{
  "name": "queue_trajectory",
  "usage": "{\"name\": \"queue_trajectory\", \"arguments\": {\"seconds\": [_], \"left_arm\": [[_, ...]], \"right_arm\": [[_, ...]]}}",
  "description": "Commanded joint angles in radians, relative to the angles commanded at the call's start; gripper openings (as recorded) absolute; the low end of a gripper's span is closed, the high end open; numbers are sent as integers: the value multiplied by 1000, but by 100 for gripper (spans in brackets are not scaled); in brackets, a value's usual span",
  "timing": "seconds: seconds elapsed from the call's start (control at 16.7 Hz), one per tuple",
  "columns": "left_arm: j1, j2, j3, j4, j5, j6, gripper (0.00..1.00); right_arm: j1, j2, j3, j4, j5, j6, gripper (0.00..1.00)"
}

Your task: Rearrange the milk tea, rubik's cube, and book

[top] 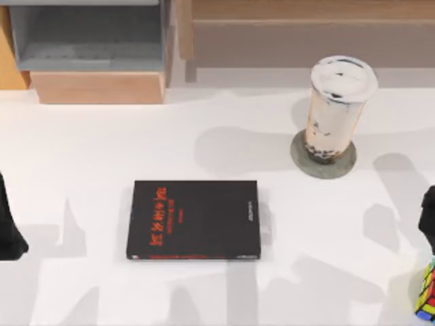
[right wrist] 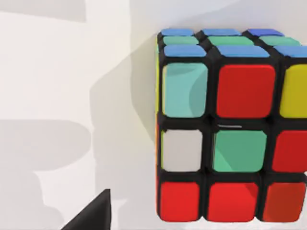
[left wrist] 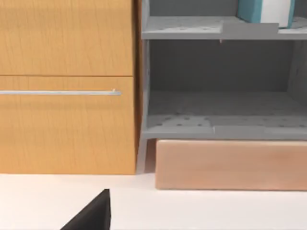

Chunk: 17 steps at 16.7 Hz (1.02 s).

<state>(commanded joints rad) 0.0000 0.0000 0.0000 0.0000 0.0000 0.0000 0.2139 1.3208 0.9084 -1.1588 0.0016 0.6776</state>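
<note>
1. The milk tea (top: 336, 109) stands upright on a grey round coaster (top: 323, 160), at about 2 o'clock on the white table (top: 204, 136).
2. The rubik's cube (right wrist: 230, 129) sits on the table at about 4 o'clock, at the right edge of the top view.
3. The teal and white box stands on the upper level of the grey shelf (left wrist: 216, 124), at about 11 o'clock.
4. A black book with red lettering (top: 194, 219) lies flat near the centre.
5. The right gripper (top: 428, 221) hangs just above the cube; I cannot tell the state of its jaws.
6. The left gripper (top: 8, 227) is at 9 o'clock; its jaws also cannot be judged.
</note>
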Motion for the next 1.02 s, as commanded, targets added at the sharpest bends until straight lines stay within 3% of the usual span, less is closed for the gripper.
{"name": "queue_trajectory", "arguments": {"seconds": [0.48,0.78,1.02], "left_arm": [[0,0,0,0,0,0,100],[0,0,0,0,0,0,100],[0,0,0,0,0,0,100]], "right_arm": [[-2,63,-166,237,-2,5,100],[-1,74,-191,266,-2,6,100],[-1,74,-191,266,-2,6,70]]}}
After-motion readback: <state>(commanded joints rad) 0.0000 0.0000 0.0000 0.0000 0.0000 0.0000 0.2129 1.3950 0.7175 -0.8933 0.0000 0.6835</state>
